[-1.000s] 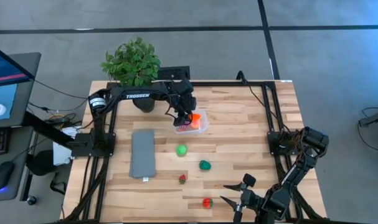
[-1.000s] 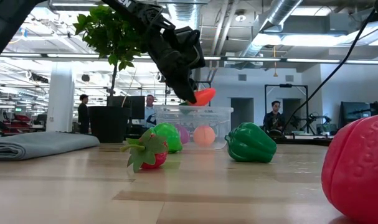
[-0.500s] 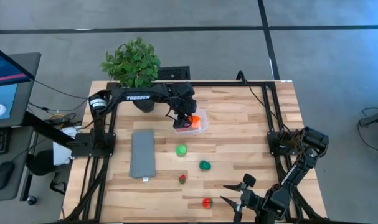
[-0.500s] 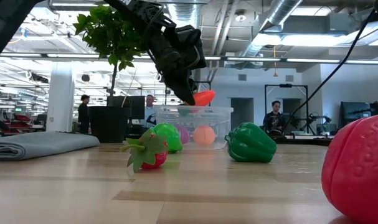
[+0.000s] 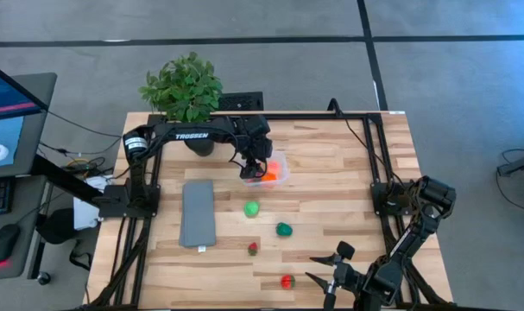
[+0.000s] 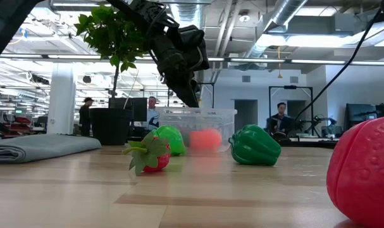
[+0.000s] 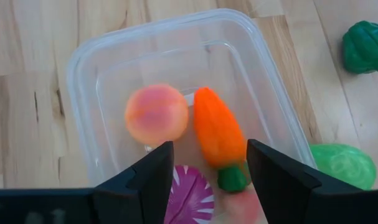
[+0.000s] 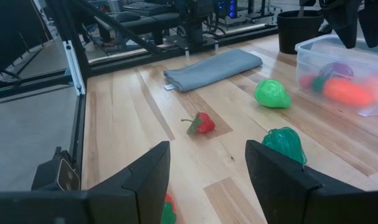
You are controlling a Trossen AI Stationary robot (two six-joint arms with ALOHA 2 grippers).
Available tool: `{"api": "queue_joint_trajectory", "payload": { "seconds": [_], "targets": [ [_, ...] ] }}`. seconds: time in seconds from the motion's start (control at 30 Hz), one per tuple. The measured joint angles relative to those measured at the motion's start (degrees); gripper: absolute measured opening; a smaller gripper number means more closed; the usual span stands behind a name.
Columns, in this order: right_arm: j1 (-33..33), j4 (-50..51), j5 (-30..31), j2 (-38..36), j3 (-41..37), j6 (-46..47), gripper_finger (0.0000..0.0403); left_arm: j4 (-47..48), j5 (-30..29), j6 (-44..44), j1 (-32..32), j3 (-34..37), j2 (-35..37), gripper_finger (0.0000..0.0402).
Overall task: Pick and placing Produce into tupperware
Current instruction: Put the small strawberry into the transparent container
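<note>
The clear tupperware (image 5: pixel 279 170) stands on the table's far middle. In it lie an orange carrot (image 7: pixel 217 133), a peach fruit (image 7: pixel 156 115) and a purple piece (image 7: pixel 190 197). My left gripper (image 7: pixel 210 153) hangs open just above the tub, touching nothing. On the wood rest a light green fruit (image 5: pixel 252 208), a dark green pepper (image 5: pixel 284 229), a small strawberry (image 5: pixel 253 249) and a red fruit (image 5: pixel 287 281). My right gripper (image 5: pixel 322 268) waits open at the near edge.
A folded grey cloth (image 5: pixel 198 212) lies left of the produce. A potted plant (image 5: pixel 184 86) stands at the far left corner behind the tub. Bare wood spreads between the tub and the table's right edge.
My left gripper has opened over the tupperware and let go of the orange carrot. The carrot has dropped from between the fingers into the tub, beside the peach fruit. The arm has stayed where it was.
</note>
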State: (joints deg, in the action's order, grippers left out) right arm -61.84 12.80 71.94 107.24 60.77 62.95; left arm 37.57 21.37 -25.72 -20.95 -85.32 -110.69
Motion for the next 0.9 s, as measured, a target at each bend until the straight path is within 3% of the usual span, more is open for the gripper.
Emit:
{"api": "queue_joint_trajectory", "payload": {
  "seconds": [0.4, 0.67, 0.9],
  "targets": [
    [0.00, 0.17, 0.00, 0.00, 0.00, 0.01, 0.0233, 2.93, -5.08, -2.64, 0.60, -1.47, 2.04, 0.0194],
    [0.00, 0.16, -0.13, 0.00, -0.02, 0.03, 0.0233, 13.42, -5.18, -1.91, 1.96, -6.85, 4.60, 0.0194],
    [-0.07, -0.02, -0.33, 0.00, -0.02, 0.17, 0.0233, 24.60, -5.23, 1.85, 3.76, -6.93, 6.49, 0.0194]
  ]
}}
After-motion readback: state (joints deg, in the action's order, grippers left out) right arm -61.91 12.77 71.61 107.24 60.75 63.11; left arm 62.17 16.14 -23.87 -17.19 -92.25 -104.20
